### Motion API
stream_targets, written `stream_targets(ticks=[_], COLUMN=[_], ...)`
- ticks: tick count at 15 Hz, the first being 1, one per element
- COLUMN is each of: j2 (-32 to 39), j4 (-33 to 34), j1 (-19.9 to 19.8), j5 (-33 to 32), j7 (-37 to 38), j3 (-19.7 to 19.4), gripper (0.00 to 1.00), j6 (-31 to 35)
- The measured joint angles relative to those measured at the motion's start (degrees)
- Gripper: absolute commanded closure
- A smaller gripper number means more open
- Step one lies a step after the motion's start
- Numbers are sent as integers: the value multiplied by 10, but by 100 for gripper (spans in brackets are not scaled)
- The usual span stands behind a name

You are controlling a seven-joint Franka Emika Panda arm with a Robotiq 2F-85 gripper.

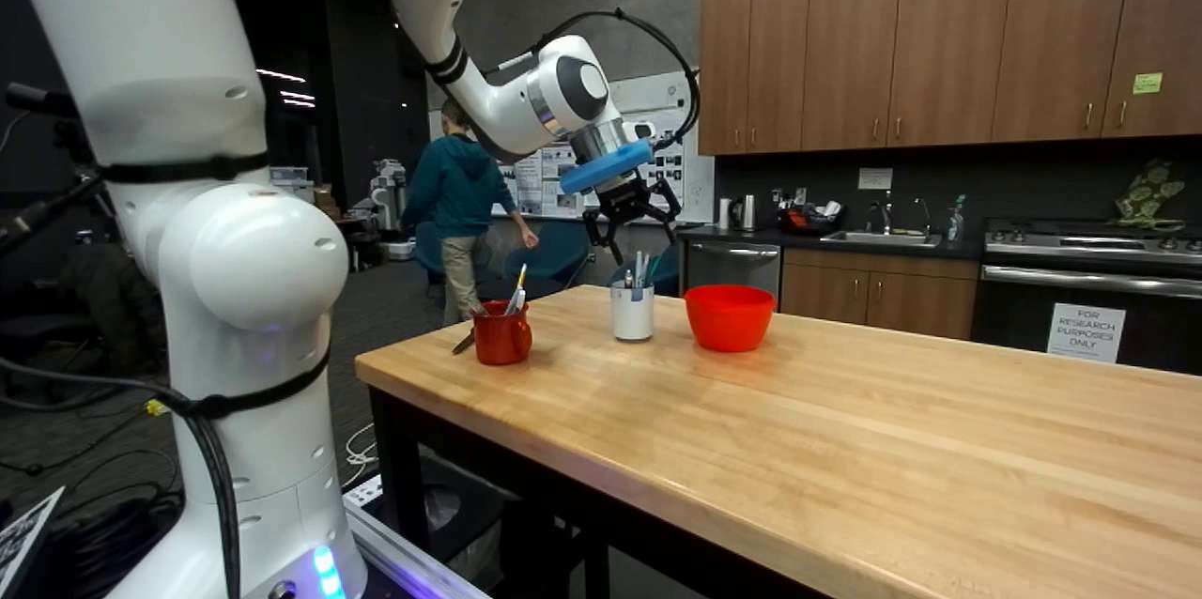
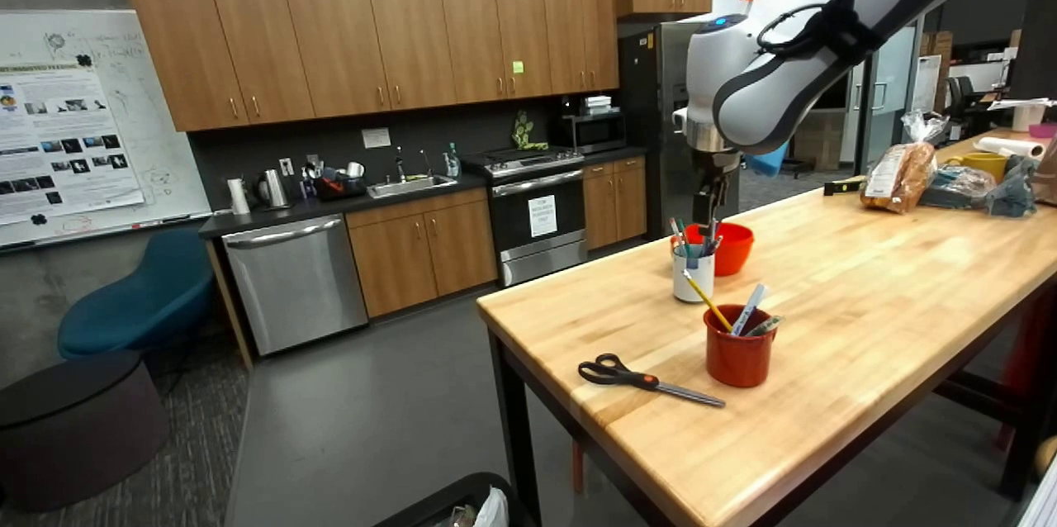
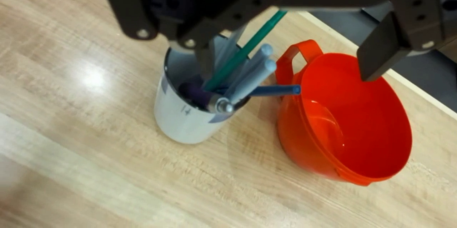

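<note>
A sheet (image 1: 1086, 331) on the oven (image 1: 1019, 313) reads "FOR RESEARCH PURPOSES ONLY". The print on the poster (image 2: 62, 143) is too small to make out, but the small mark on the white mug (image 3: 184, 120) can be seen.

That mug stands upright on the counter (image 1: 892, 449), full of pens (image 3: 239, 60), just beside an orange-red bowl (image 3: 298, 142). Above it the pincer (image 1: 642, 247) is released, its fingers (image 3: 205, 58) spread wide.

The counter has a pale wooden top on dark legs. Near its corner are a red mug (image 2: 737, 358) with a pencil and markers, and black-handled scissors (image 2: 648, 381). Wooden cabinets (image 1: 850, 54) and a sink (image 1: 880, 239) line the room, where a person (image 1: 460, 186) in teal faces away.

In the wrist view one finger covers part of the white mug's mouth; whether it touches the pens cannot be told. The red mug hides most of the scissors in an exterior view, and a bin (image 2: 438, 504) is cut off at the lower edge.
</note>
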Motion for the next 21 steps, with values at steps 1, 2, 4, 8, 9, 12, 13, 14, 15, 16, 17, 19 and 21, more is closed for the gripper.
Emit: stream_targets(ticks=[1, 2, 4, 8, 9, 12, 13, 14, 15, 16, 17, 19, 21], j2=[5, 11, 20, 33, 34, 35, 35, 33, 31, 28, 24, 16, 5], j4=[2, 5, 9, 16, 17, 19, 20, 22, 23, 24, 24, 24, 23], j1=[3, 5, 10, 14, 15, 16, 18, 20, 23, 27, 31, 37, 40], j5=[1, 2, 2, 4, 5, 11, 13, 17, 22, 27, 30, 32, 32], j7=[-5, -9, -11, -12, -12, -14, -14, -16, -18, -18, -18, -19, -19], j3=[-3, -5, -7, -9, -9, -10, -10, -10, -10, -9, -9, -9, -9], gripper=[0, 7, 32, 66, 73, 94, 97, 99, 100, 97, 97, 97, 97], j6=[0, 0, 0, 0, 0, -3, -4, -6, -8, -12, -16, -22, -28])
